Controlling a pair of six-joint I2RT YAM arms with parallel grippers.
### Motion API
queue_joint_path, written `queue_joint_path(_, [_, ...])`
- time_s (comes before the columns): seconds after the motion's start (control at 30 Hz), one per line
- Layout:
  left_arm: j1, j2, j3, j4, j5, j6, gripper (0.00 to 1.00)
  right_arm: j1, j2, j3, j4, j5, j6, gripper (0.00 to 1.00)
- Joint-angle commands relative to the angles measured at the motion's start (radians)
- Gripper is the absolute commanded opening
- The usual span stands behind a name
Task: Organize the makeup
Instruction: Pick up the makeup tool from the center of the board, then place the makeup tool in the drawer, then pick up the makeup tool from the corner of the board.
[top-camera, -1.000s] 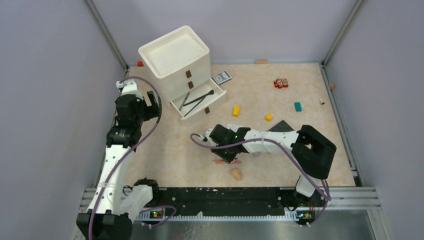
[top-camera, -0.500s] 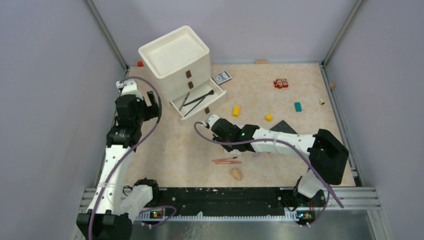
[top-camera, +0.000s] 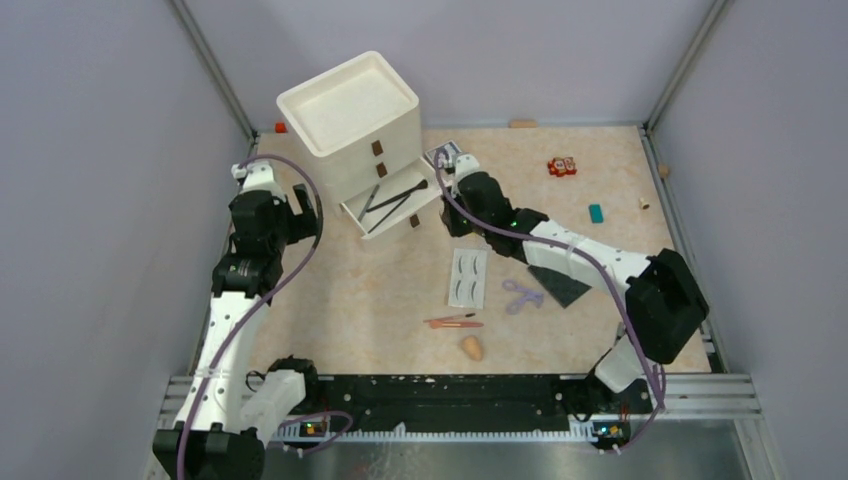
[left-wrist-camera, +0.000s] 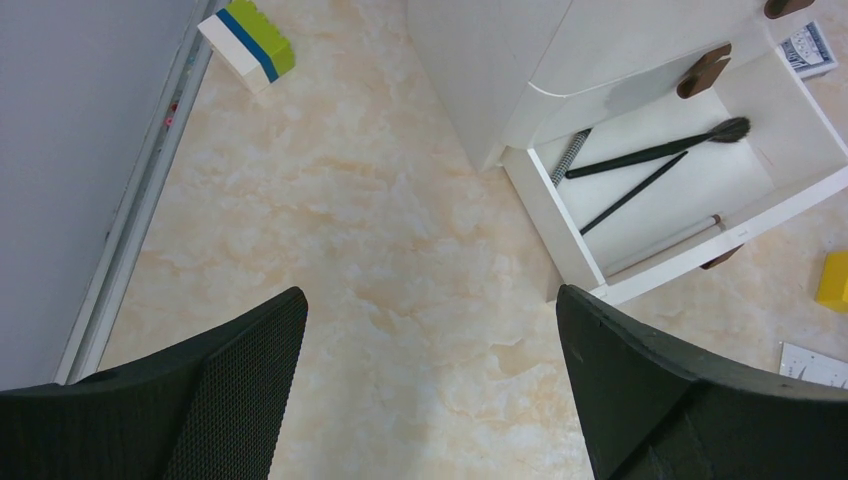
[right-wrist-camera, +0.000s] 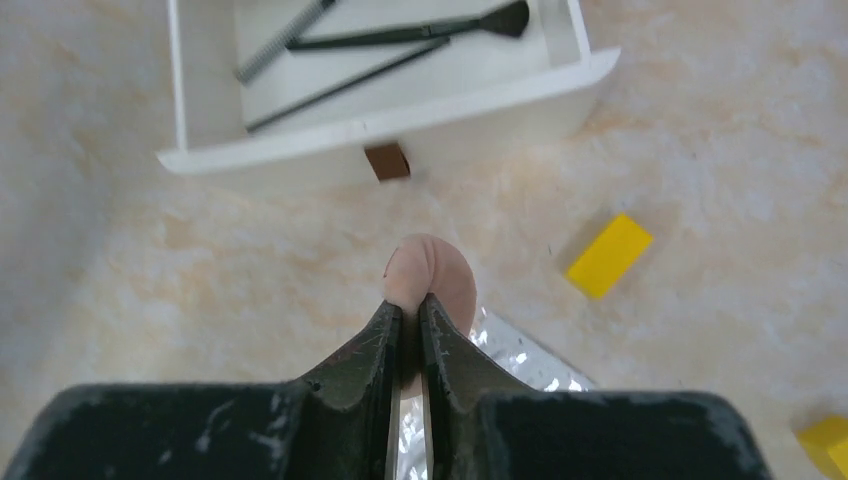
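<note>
A beige marbled table (top-camera: 340, 300) holds a white drawer unit (top-camera: 350, 105) at back left, its lowest drawer (right-wrist-camera: 400, 135) pulled open. A blue-grey patterned card box (top-camera: 441, 153) lies just beside it. Farther right sit a red object (top-camera: 561, 166) and a teal block (top-camera: 596, 213). A yellow block (right-wrist-camera: 608, 256) lies near the drawer front. A green, blue and white brick (left-wrist-camera: 248, 45) rests by the left wall.

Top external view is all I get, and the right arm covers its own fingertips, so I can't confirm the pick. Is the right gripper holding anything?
Observer: Yes, the right gripper is shut on a peach puff.
Operator: Is it over the drawer?
Observer: No, the puff is short of the open drawer, in line with its brown handle.
Operator: Left gripper?
Observer: The left gripper is open, holding nothing, above bare table beside the drawer.
</note>
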Motion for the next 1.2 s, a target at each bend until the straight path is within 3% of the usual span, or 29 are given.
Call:
queue_joint_path(0.0, [-0.001,-0.041,-0.006,0.009,-0.05,0.023,0.99,-0.058,0.036,0.054,0.338,-0.188,0.15,0.11])
queue_joint_path(0.23, [0.0,-0.053,-0.01,0.013,-0.057,0.027,0.99,-0.102,0.26,0.26,0.421,-0.178,0.298,0.13])
queue_joint_path(0.27, [0.0,-0.053,-0.01,0.013,-0.057,0.028,0.99,-0.106,0.29,0.286,0.427,-0.178,0.315,0.16])
queue_joint_path(0.37, [0.001,-0.054,-0.011,0.013,-0.056,0.028,0.99,-0.114,0.369,0.364,0.424,-0.188,0.334,0.4])
queue_joint_path(0.47, [0.003,-0.054,-0.012,0.013,-0.055,0.028,0.99,-0.117,0.391,0.397,0.412,-0.181,0.334,0.48])
queue_joint_path(0.67, [0.008,-0.052,-0.01,0.016,-0.043,0.028,0.99,-0.131,0.301,0.327,0.387,-0.184,0.282,0.48])
queue_joint_path(0.87, [0.014,-0.046,-0.012,0.019,-0.025,0.027,0.99,-0.134,0.119,0.189,0.245,-0.247,0.08,0.49])
queue_joint_path(1.0, [0.015,-0.036,-0.01,0.023,-0.006,0.025,0.99,-0.133,0.003,0.132,-0.003,-0.142,-0.004,0.5])
queue_joint_path(1.17, [0.016,-0.022,-0.005,0.029,0.022,0.023,0.99,-0.134,-0.173,-0.017,-0.163,0.024,0.052,0.58])
